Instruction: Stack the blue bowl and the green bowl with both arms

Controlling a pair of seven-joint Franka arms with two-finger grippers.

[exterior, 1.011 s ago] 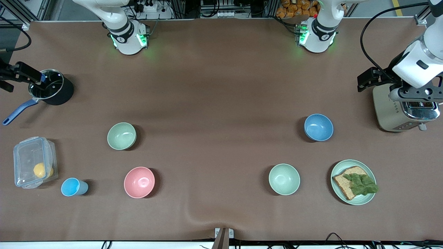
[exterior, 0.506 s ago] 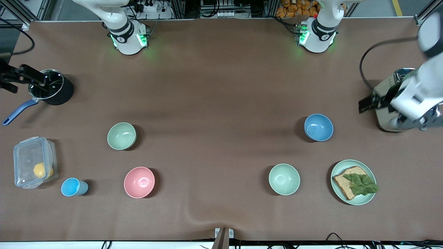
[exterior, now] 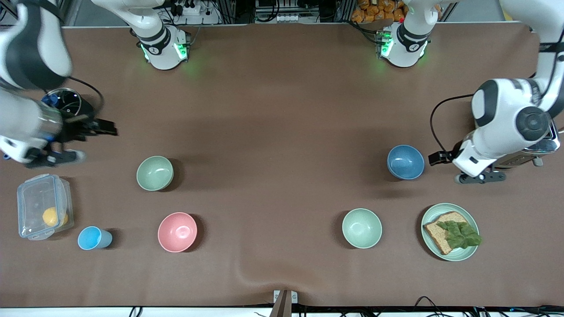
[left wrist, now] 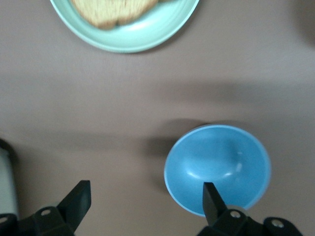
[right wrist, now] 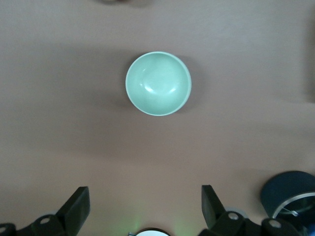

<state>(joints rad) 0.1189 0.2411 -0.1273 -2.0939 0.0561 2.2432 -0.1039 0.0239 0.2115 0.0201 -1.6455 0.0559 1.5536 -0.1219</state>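
While both arms hang in the air, the round matte sky-blue bowl [exterior: 406, 162] sits on the brown counter [exterior: 282, 132] toward the left arm's end, farther from the front camera than the pale green plate with bread [exterior: 450, 231]. Just beside that bowl, the left gripper [left wrist: 142, 206] holds its fingers spread wide (nothing between them). Well apart from it sits the dull sage-green bowl [exterior: 154, 173], where the right gripper [right wrist: 145, 209] is up over bare counter beside the black saucepan [exterior: 70, 105], fingers likewise apart.
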